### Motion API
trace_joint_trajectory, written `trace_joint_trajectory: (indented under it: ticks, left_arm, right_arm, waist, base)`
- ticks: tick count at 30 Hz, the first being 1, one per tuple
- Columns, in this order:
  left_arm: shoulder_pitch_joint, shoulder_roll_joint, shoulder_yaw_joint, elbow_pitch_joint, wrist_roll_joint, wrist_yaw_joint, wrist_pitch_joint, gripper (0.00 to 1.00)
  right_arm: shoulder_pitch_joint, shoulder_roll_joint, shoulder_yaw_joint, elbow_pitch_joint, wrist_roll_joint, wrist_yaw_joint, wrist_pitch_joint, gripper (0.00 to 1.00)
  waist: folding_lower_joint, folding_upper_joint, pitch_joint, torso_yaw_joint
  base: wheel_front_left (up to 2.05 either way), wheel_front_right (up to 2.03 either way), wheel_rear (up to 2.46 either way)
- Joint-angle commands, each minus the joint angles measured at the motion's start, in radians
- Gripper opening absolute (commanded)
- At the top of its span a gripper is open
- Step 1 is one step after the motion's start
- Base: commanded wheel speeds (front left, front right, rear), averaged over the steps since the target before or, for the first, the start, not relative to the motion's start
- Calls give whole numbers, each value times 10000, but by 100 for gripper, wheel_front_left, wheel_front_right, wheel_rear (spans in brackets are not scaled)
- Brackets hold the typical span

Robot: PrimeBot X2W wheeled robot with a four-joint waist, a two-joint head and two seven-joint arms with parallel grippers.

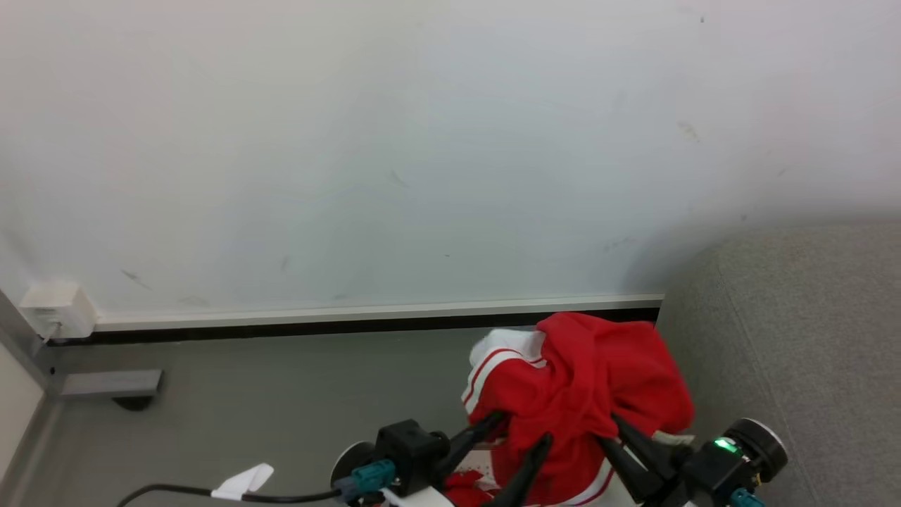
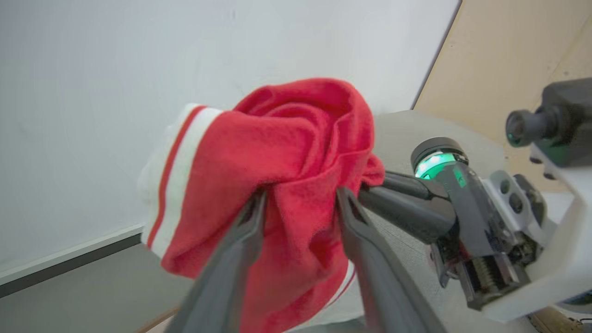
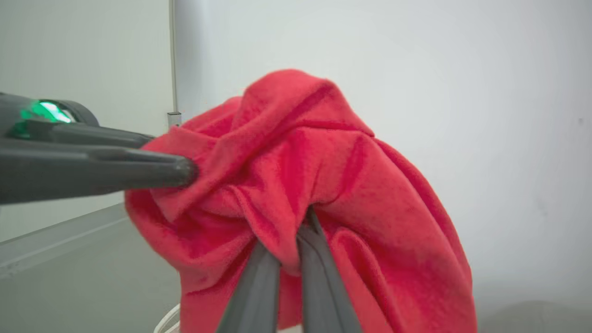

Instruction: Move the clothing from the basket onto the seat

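Hanging bunched between both grippers, a red garment (image 1: 591,380) with white striped trim is held up above the floor (image 1: 281,408), just left of the grey sofa (image 1: 795,352) it is meant for. The left gripper (image 1: 521,429) has its two fingers spread around a thick wad of the fabric and is letting it go. The right gripper (image 1: 609,431), on the side nearer the sofa, has its fingers almost together, pinching a thin fold. This hold alone now keeps the cloth up. The short gap to the sofa's rounded edge looks unobstructed. A pale wall (image 1: 422,141) and skirting board (image 1: 352,313) meet the sofa's left end. A white wall box (image 1: 60,306) and a black cable (image 1: 295,498) lie well left of the sofa.
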Motion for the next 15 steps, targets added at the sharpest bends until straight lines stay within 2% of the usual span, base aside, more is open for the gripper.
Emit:
trace_joint_trajectory:
  ticks: [1,7,15]
  left_arm:
    - [101,61,21,69,161,68,-129,100]
    - [189,58,-49,450,310,144,-456,100]
    - [-8,-162,-179,892,529,107,-855,100]
  right_arm:
    - [129,-103,-165,-98,80,-25,-83,0]
    - [462,-356,-1076,-535,87,-25,-81,0]
    - [907,-602,-2035,-1127,18,-23,-88,0]
  waist:
    - [0,0,31,-168]
    - [0,0,157,-1047]
    - [0,0,426,-2569]
  base:
    - [0,0,0]
    - [0,0,0]
    - [0,0,0]
